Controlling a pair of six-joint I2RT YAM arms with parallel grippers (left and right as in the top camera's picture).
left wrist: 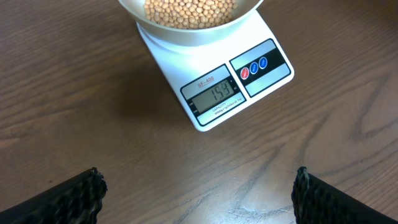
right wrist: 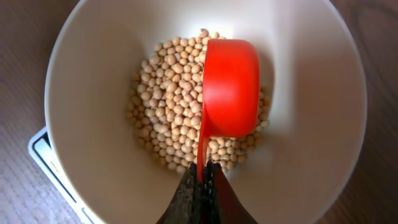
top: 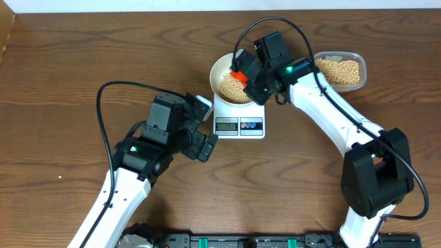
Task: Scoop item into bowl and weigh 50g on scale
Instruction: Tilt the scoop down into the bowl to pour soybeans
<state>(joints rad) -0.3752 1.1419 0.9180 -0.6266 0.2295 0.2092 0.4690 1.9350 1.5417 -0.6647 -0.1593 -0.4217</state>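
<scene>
The white bowl (top: 222, 69) (right wrist: 93, 93) (left wrist: 186, 34) stands on the white scale (top: 239, 117) (left wrist: 214, 81), with tan beans (top: 233, 88) (right wrist: 168, 112) (left wrist: 189, 12) piled inside. My right gripper (top: 247, 77) (right wrist: 203, 177) is shut on the handle of a red scoop (top: 238, 76) (right wrist: 230, 87). The scoop is turned over above the beans, its back facing up. The scale's display (left wrist: 216, 94) is lit. My left gripper (top: 207, 141) (left wrist: 199, 193) hovers open over bare table just left of the scale, with nothing between its fingers (left wrist: 81, 196).
A clear plastic tub (top: 340, 69) with more beans stands at the back right, behind my right arm. Brown wooden table (top: 62, 103) spreads to the left and front. A rail runs along the front edge (top: 234, 241).
</scene>
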